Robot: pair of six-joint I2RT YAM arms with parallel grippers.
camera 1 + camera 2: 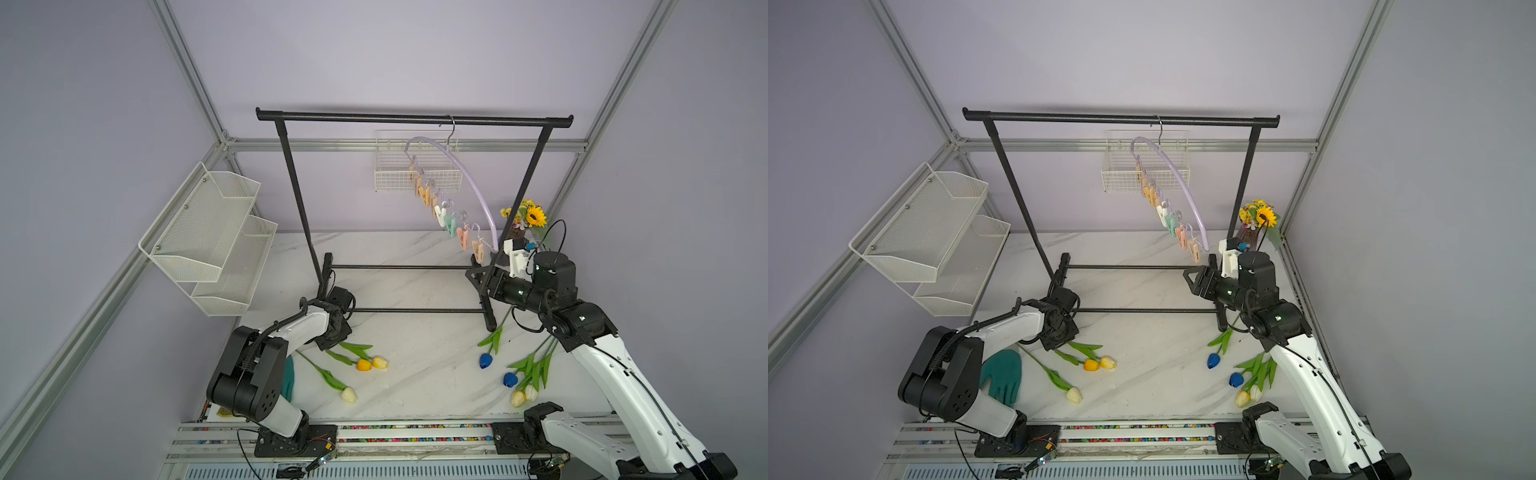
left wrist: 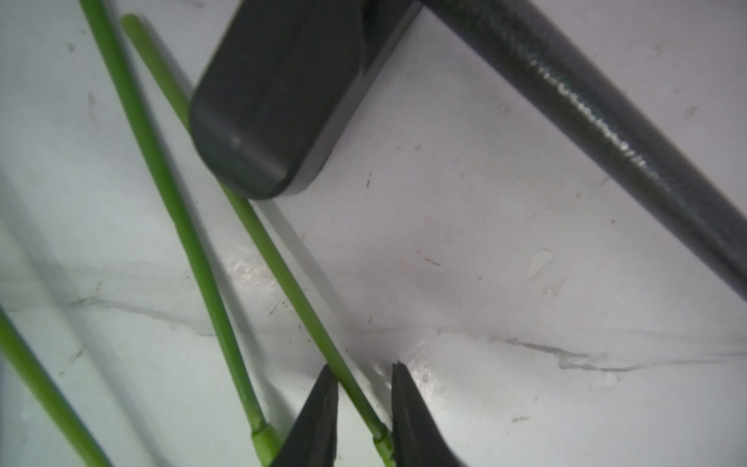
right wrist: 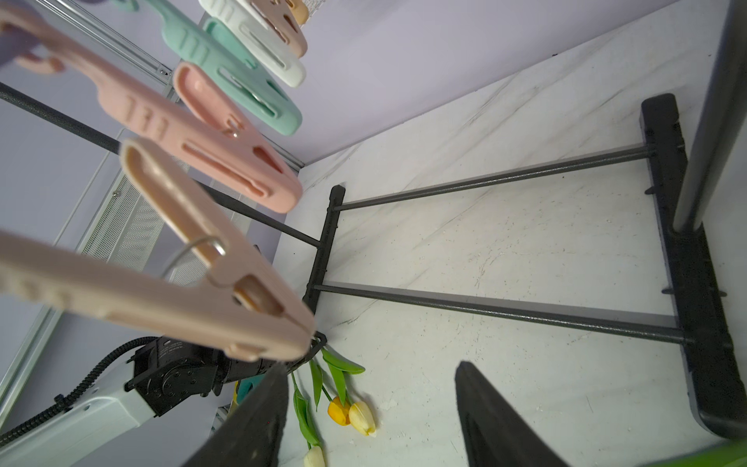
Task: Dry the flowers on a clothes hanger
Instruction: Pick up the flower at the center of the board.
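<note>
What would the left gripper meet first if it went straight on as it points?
Probably the green stem lying between the parted jaws of the left gripper, with the marble table right beneath; depth is unclear.

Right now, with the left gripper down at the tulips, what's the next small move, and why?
Probably close the left gripper: a tulip stem lies between its jaws, which aren't yet shut on it. Lift only once it's pinched.

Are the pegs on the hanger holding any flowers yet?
No, empty. The pegs dangle bare from the hanger, and the tulips in view all lie on the table.
</note>
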